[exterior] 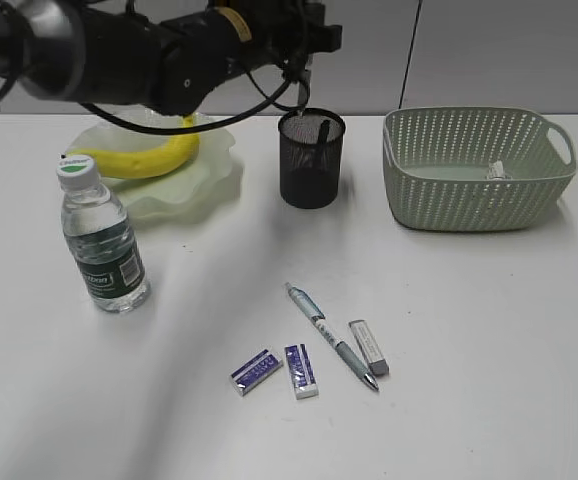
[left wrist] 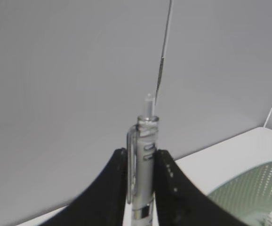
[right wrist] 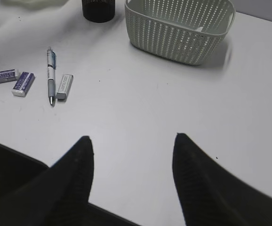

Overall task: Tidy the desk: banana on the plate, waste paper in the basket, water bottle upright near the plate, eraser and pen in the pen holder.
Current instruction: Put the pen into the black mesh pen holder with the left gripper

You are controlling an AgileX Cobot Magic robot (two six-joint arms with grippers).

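Left hand (left wrist: 140, 188) grips silver pen (left wrist: 144, 165) above pen holder (exterior: 311, 158).

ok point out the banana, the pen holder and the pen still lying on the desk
banana (exterior: 154, 158), exterior view, middle of its yellow curve
pen holder (exterior: 311, 172), exterior view, front of the black mesh wall
pen on the desk (exterior: 331, 335), exterior view, midway along the barrel

No text could be read in any view. The water bottle (exterior: 103, 243), near the left edge of the desk (exterior: 489, 350), carried a dark green label with print too small to make out. The two purple-sleeved erasers (exterior: 256, 371) (exterior: 301, 371) and the grey eraser (exterior: 368, 347), toward the front edge, bore printing that was illegible.
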